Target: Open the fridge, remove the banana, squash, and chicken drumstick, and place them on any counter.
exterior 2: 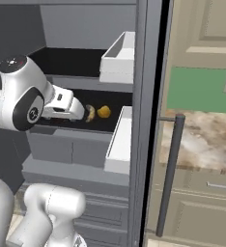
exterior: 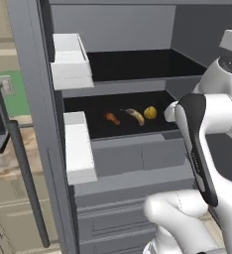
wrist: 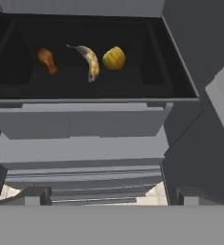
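The grey fridge [exterior: 138, 163] stands with both doors swung open. On its lower black shelf lie the brown chicken drumstick [wrist: 48, 60], the yellow banana [wrist: 90, 61] and the round yellow squash [wrist: 114, 58], side by side and apart. They also show as the drumstick [exterior: 111, 118], banana [exterior: 135, 116] and squash [exterior: 150, 112]. My gripper [wrist: 111, 198] hangs open in front of the shelf, short of the items, with nothing between its fingers. From the right, the hand [exterior 2: 66, 108] hides part of the banana [exterior 2: 91, 113], beside the squash [exterior 2: 104, 112].
White door bins [exterior: 71, 62] [exterior 2: 120, 140] jut from the open doors on both sides. Long dark door handles [exterior: 26, 183] [exterior 2: 170, 173] stand outward. The mottled counter [exterior 2: 202, 140] lies right of the fridge, another counter [exterior: 9, 156] to its left. Grey drawers [wrist: 80, 122] sit below the shelf.
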Robot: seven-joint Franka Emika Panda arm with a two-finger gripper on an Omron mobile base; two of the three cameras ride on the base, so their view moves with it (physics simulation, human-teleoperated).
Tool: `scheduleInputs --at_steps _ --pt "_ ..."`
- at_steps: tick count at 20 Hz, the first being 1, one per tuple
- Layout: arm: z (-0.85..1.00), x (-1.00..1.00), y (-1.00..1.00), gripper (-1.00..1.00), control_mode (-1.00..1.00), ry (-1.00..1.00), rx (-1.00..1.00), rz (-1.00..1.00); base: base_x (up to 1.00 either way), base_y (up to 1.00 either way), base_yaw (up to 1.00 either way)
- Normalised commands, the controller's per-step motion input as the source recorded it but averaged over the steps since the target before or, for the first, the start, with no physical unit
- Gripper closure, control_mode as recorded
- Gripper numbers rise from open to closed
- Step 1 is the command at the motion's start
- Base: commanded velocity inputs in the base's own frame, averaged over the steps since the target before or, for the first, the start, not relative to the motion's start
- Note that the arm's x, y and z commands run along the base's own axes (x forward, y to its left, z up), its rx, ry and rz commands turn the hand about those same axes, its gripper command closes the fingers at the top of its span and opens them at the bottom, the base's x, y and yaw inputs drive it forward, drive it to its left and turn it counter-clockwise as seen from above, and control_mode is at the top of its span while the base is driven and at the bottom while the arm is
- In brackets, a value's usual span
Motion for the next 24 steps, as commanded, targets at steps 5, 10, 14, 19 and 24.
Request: scheduleInputs --at_steps 5,10,14,19,24 --pt "0.0 0.0 0.0 -1.0 1.0 0.0 0.0 0.0 0.74 0.0 -0.04" --pt "0.0 0.0 0.0 -1.0 1.0 0.0 0.0 0.0 0.34 0.0 -0.01" --pt "0.0 0.0 0.0 -1.0 -1.0 0.0 0.0 0.0 0.0 0.0 0.0" --pt "-0.31 0.2 0.0 -1.0 -1.0 -0.01 0.03 0.0 0.0 0.0 0.0" --pt "-0.51 0.13 0.03 -1.0 -1.0 0.0 0.04 0.0 0.0 0.0 0.0"
